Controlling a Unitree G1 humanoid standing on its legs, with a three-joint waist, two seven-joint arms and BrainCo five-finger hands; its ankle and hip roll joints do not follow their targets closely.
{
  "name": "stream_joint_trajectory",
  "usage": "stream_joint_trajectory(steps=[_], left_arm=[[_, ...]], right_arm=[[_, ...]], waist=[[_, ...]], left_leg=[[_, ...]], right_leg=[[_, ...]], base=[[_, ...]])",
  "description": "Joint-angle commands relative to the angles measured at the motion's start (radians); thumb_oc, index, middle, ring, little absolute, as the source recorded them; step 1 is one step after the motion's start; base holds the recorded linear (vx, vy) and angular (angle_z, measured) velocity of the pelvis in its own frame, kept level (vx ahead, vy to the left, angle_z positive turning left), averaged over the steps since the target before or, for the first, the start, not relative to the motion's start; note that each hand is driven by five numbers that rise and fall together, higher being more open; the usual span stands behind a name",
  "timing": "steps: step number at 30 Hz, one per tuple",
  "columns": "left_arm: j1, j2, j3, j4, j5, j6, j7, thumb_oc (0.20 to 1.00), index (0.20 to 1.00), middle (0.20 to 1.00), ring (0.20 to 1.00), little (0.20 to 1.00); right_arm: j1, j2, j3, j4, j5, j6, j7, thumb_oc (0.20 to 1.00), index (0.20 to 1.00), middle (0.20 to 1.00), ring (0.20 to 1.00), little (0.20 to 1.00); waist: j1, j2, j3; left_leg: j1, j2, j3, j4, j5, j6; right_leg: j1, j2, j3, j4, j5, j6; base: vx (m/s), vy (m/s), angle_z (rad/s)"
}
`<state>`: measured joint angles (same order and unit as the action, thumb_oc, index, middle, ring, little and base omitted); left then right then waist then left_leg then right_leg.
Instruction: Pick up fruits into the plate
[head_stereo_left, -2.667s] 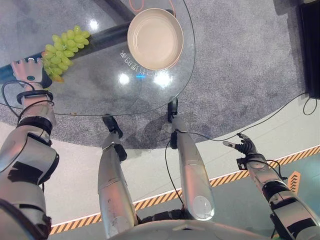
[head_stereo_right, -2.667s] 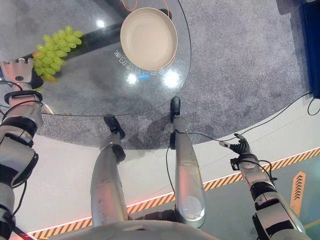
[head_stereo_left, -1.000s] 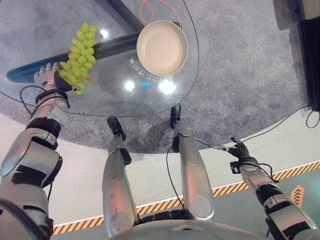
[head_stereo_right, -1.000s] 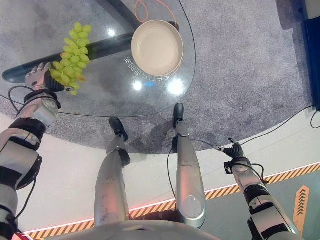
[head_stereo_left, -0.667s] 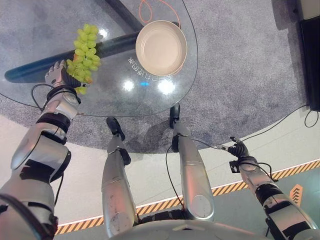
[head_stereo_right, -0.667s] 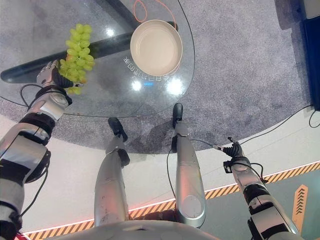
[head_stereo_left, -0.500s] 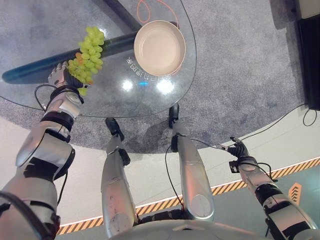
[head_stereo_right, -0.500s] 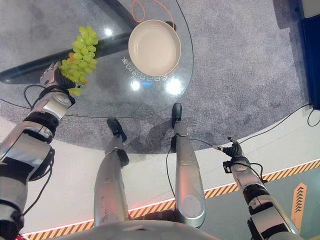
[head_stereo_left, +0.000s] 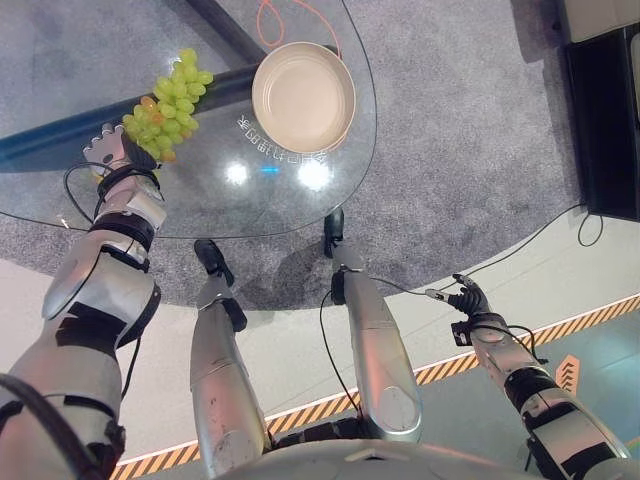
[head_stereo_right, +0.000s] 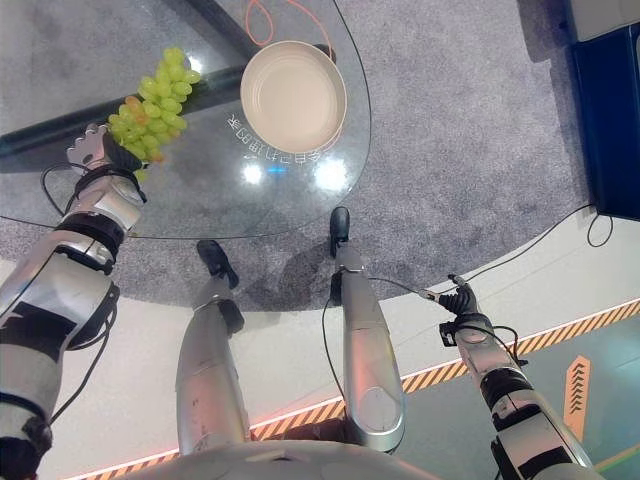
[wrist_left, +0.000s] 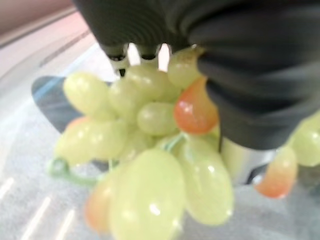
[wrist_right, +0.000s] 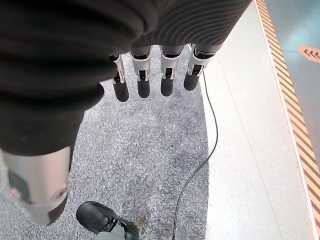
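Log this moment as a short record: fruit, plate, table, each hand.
fruit: bunch of green grapes, a few orange ones in it, held over the table, beside the plate, not in it
plate: beige plate, empty, on the table
table: glass table, see-through
left hand: left hand, curled round the grapes
right hand: right hand, low at the robot's side over the floor, fingers relaxed, holding nothing

This is looking like a showroom or exhibition hall: a rounded glass table (head_stereo_left: 200, 195) is standing on speckled grey carpet (head_stereo_left: 450, 130), and beyond the carpet a pale smooth floor (head_stereo_left: 290, 330) is carrying orange-and-black striped hazard tape (head_stereo_left: 600, 310), with a dark cabinet (head_stereo_left: 605, 120) standing beside the carpet.
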<state>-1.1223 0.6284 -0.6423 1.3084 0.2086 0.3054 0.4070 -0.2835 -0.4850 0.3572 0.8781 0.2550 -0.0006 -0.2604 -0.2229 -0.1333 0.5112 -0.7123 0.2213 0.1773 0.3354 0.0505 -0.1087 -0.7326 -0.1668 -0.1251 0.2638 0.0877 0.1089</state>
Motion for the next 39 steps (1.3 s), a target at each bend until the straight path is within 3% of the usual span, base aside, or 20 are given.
stream_joint_trajectory(steps=[1,7,15,17,18,26,32,39], left_arm=[[0.011,-0.03,-0.027,0.077,0.109,0.018,-0.028,0.2,0.2,0.2,0.2,0.2],[0.015,-0.005,-0.031,0.092,0.146,0.024,-0.021,0.2,0.2,0.2,0.2,0.2],[0.034,0.028,-0.004,0.092,0.143,0.001,0.069,0.2,0.2,0.2,0.2,0.2],[0.038,0.05,0.009,0.075,0.125,-0.026,0.119,0.2,0.2,0.2,0.2,0.2],[0.034,0.064,0.017,0.061,0.112,-0.038,0.14,0.2,0.2,0.2,0.2,0.2],[0.068,0.153,0.133,-0.086,0.028,-0.169,0.313,0.2,0.2,0.2,0.2,0.2],[0.108,0.177,0.215,-0.227,0.016,-0.225,0.421,0.2,0.2,0.2,0.2,0.2],[0.124,0.188,0.251,-0.32,0.01,-0.272,0.48,0.2,0.2,0.2,0.2,0.2]], right_arm=[[0.046,-0.009,0.017,-0.022,0.04,-0.015,-0.026,1.0,1.0,1.0,1.0,1.0],[0.048,-0.011,0.018,-0.024,0.049,-0.025,-0.026,1.0,1.0,1.0,1.0,1.0],[0.055,-0.009,0.013,-0.043,0.051,-0.05,-0.045,1.0,1.0,1.0,1.0,1.0],[0.06,-0.012,0.009,-0.06,0.052,-0.065,-0.057,1.0,1.0,1.0,1.0,1.0],[0.06,-0.014,0.005,-0.073,0.051,-0.065,-0.064,1.0,1.0,1.0,1.0,1.0],[0.092,-0.015,-0.02,-0.108,0.031,-0.07,-0.083,1.0,1.0,1.0,1.0,1.0],[0.095,-0.007,-0.022,-0.102,0.019,-0.065,-0.096,1.0,1.0,1.0,1.0,1.0],[0.097,-0.008,-0.03,-0.092,0.001,-0.061,-0.084,1.0,1.0,1.0,1.0,1.0]], waist=[[-0.017,-0.04,0.009],[-0.013,-0.045,0.009],[-0.004,-0.039,0.009],[-0.001,-0.03,0.009],[-0.003,-0.03,0.009],[0.024,0.013,0.009],[0.049,0.039,0.009],[0.061,0.053,0.009]], left_leg=[[-0.035,-0.065,0.043,0.06,-0.121,0.017],[-0.031,-0.065,0.042,0.05,-0.118,0.015],[-0.008,-0.069,0.041,0.032,-0.116,0.016],[0.006,-0.074,0.041,0.023,-0.113,0.015],[-0.005,-0.078,0.05,0.011,-0.077,0.023],[0.062,-0.088,0.054,-0.007,-0.078,0.019],[0.125,-0.098,0.058,-0.037,-0.074,0.018],[0.166,-0.101,0.065,-0.05,-0.073,0.019]], right_leg=[[-0.032,0.113,0.007,0.085,-0.07,-0.009],[-0.027,0.113,0.003,0.075,-0.064,-0.008],[-0.005,0.109,-0.002,0.061,-0.064,-0.007],[0.006,0.105,-0.002,0.054,-0.065,-0.008],[-0.006,0.1,-0.002,0.042,-0.037,-0.017],[0.055,0.072,-0.019,0.034,-0.061,-0.02],[0.115,0.053,-0.038,0.021,-0.079,-0.022],[0.153,0.045,-0.048,0.021,-0.093,-0.024]], base=[[-0.02,-0.006,-0.04],[0.0,-0.001,-0.01],[0.0,0.0,0.0],[-0.04,0.004,-0.01],[-0.08,0.011,-0.01],[-0.01,0.026,0.01],[0.0,0.039,0.03],[0.0,0.038,0.04]])
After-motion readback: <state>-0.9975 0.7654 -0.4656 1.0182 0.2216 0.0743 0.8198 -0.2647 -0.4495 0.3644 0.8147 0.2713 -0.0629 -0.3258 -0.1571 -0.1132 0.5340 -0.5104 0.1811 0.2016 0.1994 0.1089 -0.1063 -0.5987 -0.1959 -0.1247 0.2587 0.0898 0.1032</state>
